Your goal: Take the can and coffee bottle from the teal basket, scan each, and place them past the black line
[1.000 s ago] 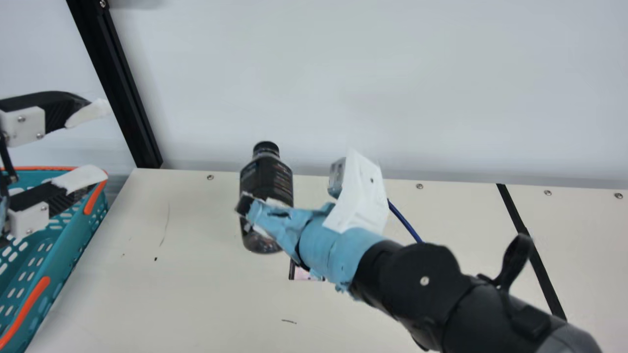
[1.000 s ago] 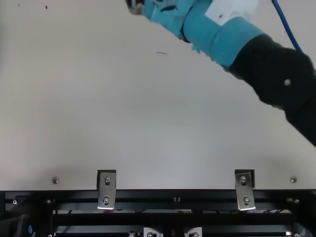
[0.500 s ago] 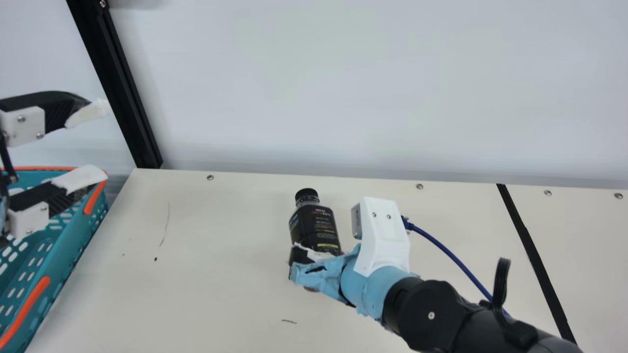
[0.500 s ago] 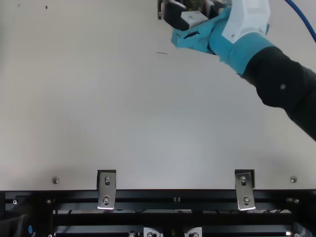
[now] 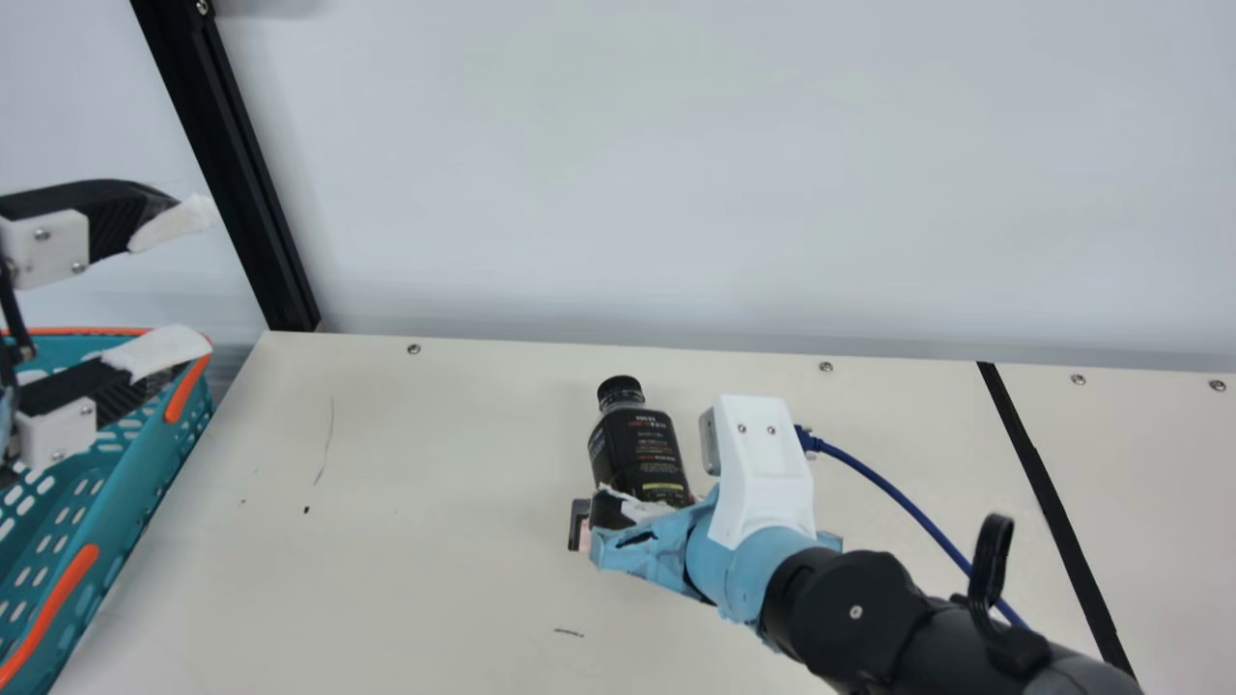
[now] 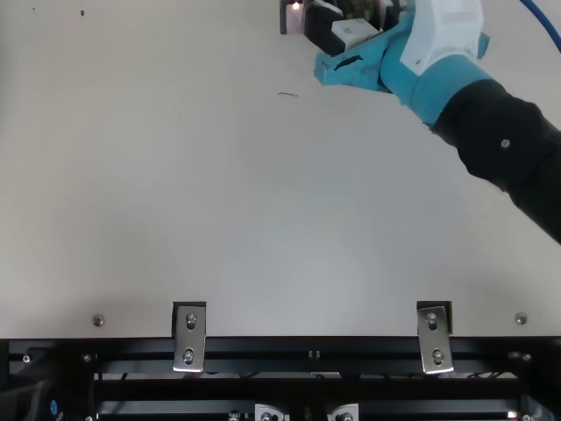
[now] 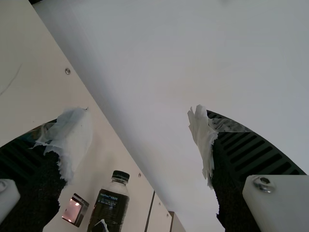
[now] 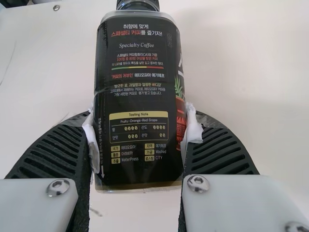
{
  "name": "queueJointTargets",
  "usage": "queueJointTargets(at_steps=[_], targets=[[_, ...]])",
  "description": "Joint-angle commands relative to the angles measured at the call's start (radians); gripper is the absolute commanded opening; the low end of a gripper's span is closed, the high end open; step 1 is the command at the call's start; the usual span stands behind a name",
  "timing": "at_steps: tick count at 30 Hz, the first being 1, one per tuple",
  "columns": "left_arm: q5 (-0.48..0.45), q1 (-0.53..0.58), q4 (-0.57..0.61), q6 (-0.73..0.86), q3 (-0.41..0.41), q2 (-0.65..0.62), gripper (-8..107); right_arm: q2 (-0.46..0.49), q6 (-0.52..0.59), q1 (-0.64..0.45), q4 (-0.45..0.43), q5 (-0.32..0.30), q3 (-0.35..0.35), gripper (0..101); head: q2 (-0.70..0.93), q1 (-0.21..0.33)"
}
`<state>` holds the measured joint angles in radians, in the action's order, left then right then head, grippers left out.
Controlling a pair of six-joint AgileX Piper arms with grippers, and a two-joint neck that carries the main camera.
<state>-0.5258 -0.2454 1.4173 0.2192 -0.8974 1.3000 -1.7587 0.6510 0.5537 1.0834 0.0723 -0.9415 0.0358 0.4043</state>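
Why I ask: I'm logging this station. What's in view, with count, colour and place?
coffee bottle: one, black, main view's centre
apparent scanner: one, black, pink-lit, beside bottle
teal basket: one, teal and orange, main view's left
black line: one, black, table's right part
table: one, cream, below bottle
cable: one, blue, right wrist
post: one, black, upper left
wall: one, whitish, behind table
brackets: two, silver, table's near edge
left pincer: one, black, white-tipped, open, by basket
right pincer: one, black, white-tipped, gripping bottle
right arm: one, black, blue-wrapped, lower right
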Motion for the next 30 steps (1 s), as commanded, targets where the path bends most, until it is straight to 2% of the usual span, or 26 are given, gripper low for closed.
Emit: queueJointTargets(at_steps=[1, 8, 15, 21, 30], targets=[[0.0, 0.0, 0.0, 0.0, 0.0, 0.0, 90, -0.006, 0.077, 0.0, 0.034, 0.004, -0.01, 0, -0.003, 0.028], [0.0, 0.0, 0.0, 0.0, 0.0, 0.0, 90, -0.032, 0.312, 0.015, 0.176, 0.034, -0.061, 0, -0.003, 0.028], [0.0, 0.0, 0.0, 0.0, 0.0, 0.0, 90, -0.054, 0.588, 0.054, 0.42, 0.066, -0.119, 0, -0.003, 0.028], [0.0, 0.0, 0.0, 0.0, 0.0, 0.0, 90, -0.042, 0.809, 0.076, 0.662, 0.116, -0.135, 0, -0.003, 0.028], [0.0, 0.0, 0.0, 0.0, 0.0, 0.0, 90, 0.015, 0.779, 0.018, 0.662, 0.155, -0.072, 0, -0.003, 0.028]])
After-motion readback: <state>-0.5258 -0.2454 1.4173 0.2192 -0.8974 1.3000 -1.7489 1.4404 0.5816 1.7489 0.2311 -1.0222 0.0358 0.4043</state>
